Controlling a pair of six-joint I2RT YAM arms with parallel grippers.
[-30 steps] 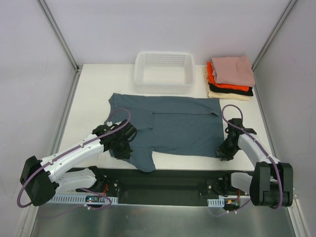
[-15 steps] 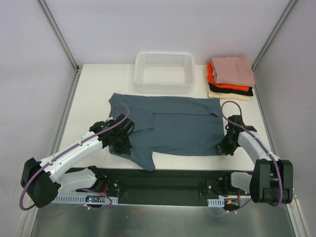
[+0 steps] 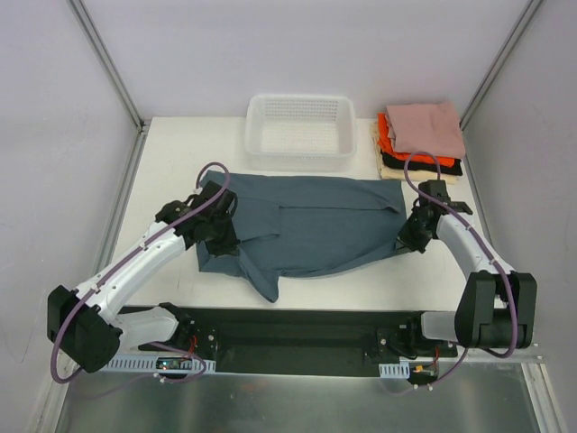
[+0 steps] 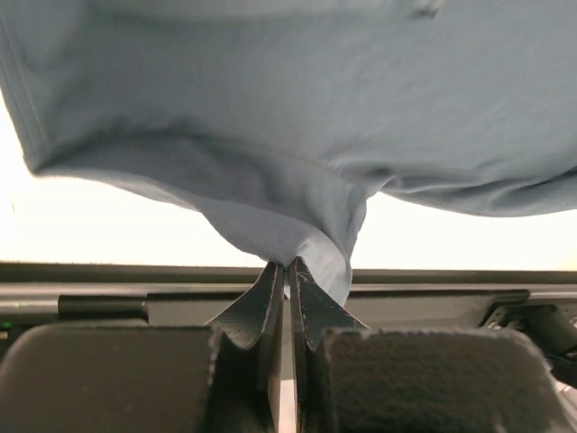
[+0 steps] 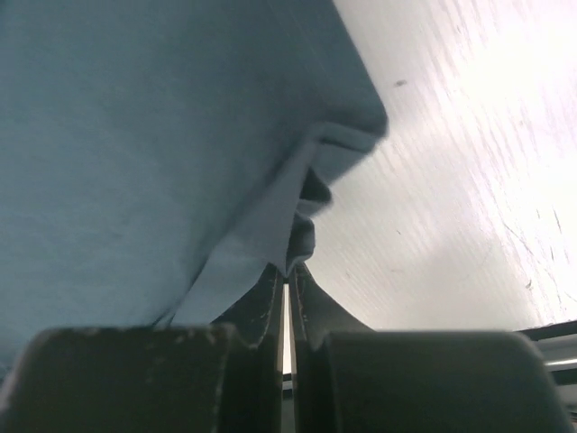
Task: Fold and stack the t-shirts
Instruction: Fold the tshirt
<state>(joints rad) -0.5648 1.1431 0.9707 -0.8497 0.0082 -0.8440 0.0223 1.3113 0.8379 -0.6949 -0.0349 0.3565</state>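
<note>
Left gripper [image 4: 287,263] and right gripper [image 5: 287,271] each pinch one side of the slate blue-grey t-shirt [image 3: 315,230] on the tabletop [image 3: 171,171].

The blue-grey t-shirt [image 3: 315,225] is soft, matt knit cloth, and the left gripper [image 4: 287,266] holding it has dark, matt fingers [image 4: 257,311]. Behind the shirt the basket [image 3: 300,161] is white perforated plastic. The table [image 3: 167,171] under the shirt looks like pale, faintly grained wood with a dull sheen.
</note>
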